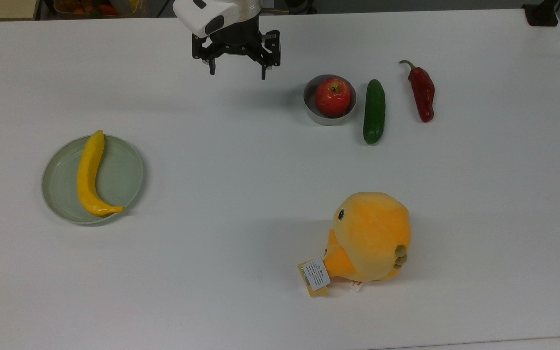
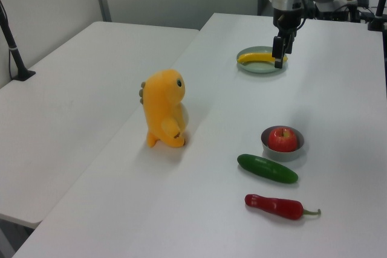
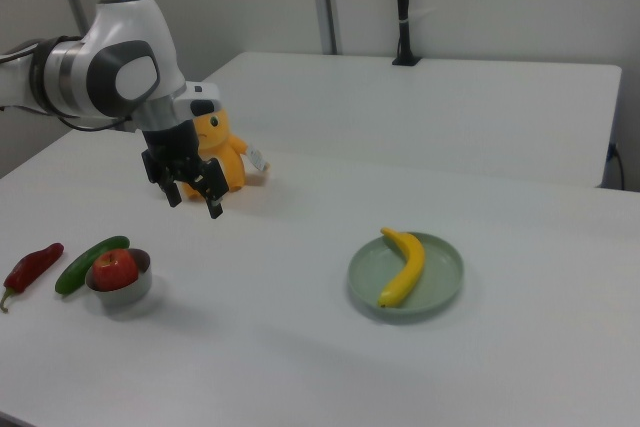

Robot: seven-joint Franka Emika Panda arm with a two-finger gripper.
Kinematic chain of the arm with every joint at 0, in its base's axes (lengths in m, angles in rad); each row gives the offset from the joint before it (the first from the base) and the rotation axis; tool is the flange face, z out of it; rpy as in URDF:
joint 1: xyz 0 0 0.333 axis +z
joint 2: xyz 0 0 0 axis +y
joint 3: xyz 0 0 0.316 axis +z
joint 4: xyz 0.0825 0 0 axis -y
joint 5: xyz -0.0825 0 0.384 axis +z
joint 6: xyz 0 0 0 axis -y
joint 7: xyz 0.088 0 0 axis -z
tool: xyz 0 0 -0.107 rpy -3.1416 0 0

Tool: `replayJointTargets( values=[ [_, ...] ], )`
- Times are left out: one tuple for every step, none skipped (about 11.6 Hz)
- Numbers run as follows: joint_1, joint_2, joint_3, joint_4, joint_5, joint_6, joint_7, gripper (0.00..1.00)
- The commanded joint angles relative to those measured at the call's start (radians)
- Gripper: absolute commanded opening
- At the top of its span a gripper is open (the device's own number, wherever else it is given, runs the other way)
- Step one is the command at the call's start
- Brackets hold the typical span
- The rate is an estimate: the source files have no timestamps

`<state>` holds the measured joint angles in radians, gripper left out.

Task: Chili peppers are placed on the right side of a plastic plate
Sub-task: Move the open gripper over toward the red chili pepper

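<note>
The dark red chili pepper [image 1: 422, 92] [image 2: 277, 206] [image 3: 32, 266] lies on the white table, at the top view's right, beside a green cucumber [image 1: 374, 118] [image 2: 267, 168] [image 3: 88, 262]. The pale green plastic plate [image 1: 124, 177] [image 2: 266, 67] [image 3: 438, 277] sits at the top view's left with a yellow banana [image 1: 90, 176] [image 2: 260, 58] [image 3: 403, 265] on it. My gripper [image 1: 237, 72] [image 2: 280, 56] [image 3: 194, 202] hangs open and empty above the table's far middle in the top view, well apart from both pepper and plate.
A small grey bowl [image 1: 311, 111] [image 2: 295, 153] [image 3: 128, 293] holding a red apple [image 1: 333, 96] [image 2: 283, 139] [image 3: 114, 269] stands left of the cucumber in the top view. An orange plush toy [image 1: 368, 238] [image 2: 164, 109] [image 3: 222, 152] stands near the front.
</note>
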<state>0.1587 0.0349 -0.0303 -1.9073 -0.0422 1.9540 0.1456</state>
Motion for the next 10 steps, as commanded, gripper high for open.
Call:
replayJointTargets(
  values=[
    [0.007,-0.023,0.0,-0.025,0.015,-0.017,-0.002,1.0],
    [0.009,-0.023,0.0,-0.027,0.015,-0.017,-0.001,1.0],
    [0.009,-0.023,0.0,-0.027,0.015,-0.017,-0.001,1.0],
    [0.009,-0.021,0.0,-0.027,0.015,-0.017,-0.001,1.0],
    [0.009,-0.02,0.0,-0.027,0.015,-0.015,-0.001,1.0],
    [0.01,-0.02,0.001,-0.027,0.015,-0.017,-0.001,1.0],
    [0.01,-0.018,0.003,-0.029,0.015,-0.014,-0.001,1.0],
    [0.009,-0.016,0.007,-0.029,0.016,-0.007,-0.001,1.0],
    [0.01,-0.013,0.015,-0.027,0.019,-0.001,0.006,1.0],
    [0.009,-0.012,0.038,-0.023,0.019,-0.001,0.032,1.0]
  ],
)
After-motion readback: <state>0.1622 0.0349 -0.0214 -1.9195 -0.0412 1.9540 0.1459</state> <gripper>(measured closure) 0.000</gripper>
